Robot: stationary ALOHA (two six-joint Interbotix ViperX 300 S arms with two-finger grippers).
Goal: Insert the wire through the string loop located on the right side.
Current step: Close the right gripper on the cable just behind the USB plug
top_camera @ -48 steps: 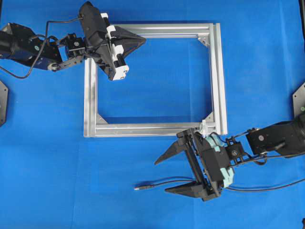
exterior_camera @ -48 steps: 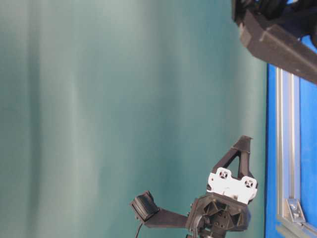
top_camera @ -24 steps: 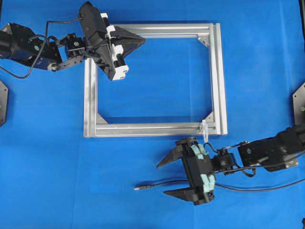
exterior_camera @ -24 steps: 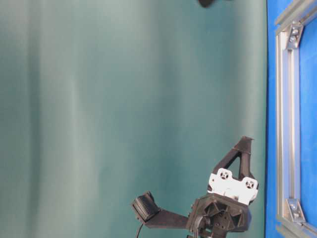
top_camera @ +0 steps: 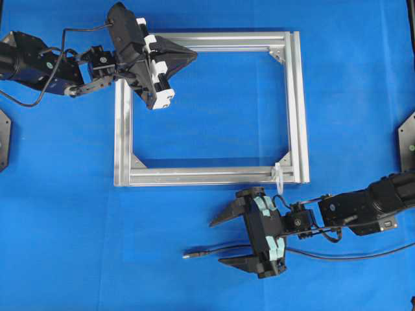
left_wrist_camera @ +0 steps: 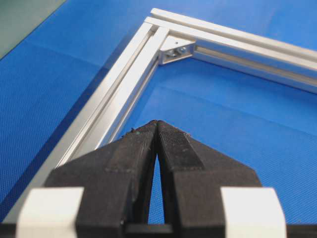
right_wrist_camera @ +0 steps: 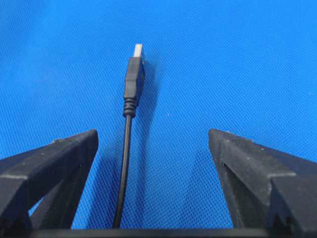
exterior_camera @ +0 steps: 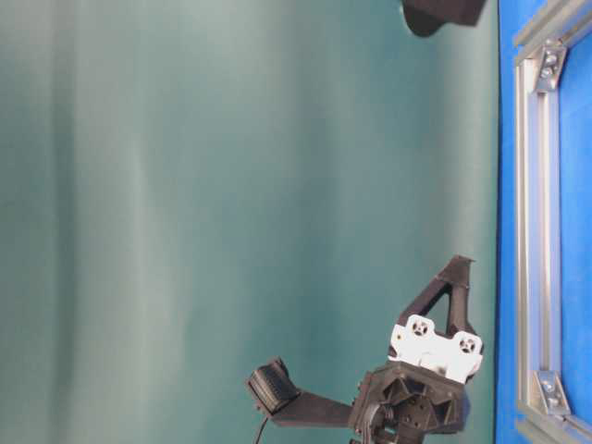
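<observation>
A robotics lab bench; blue cloth point(top_camera: 65, 214), bare aluminium frame point(top_camera: 301, 110), plain teal backdrop point(exterior_camera: 231, 185).

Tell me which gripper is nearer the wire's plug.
Right. The right gripper straddles the wire just behind the plug, jaws open. The left gripper is shut, over the frame's far corner.

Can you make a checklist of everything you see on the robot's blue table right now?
Surface: blue cloth, flat.
Job's things: wire lies on the cloth, plug tip free; string loop at the silver frame's lower right corner.
Clutter: nothing seen.
Grippers: right gripper open, straddling the wire without touching it; left gripper shut, empty, over the frame's upper left corner.
Cables: arm cables beside the left arm.
Surroundings: green backdrop.
</observation>
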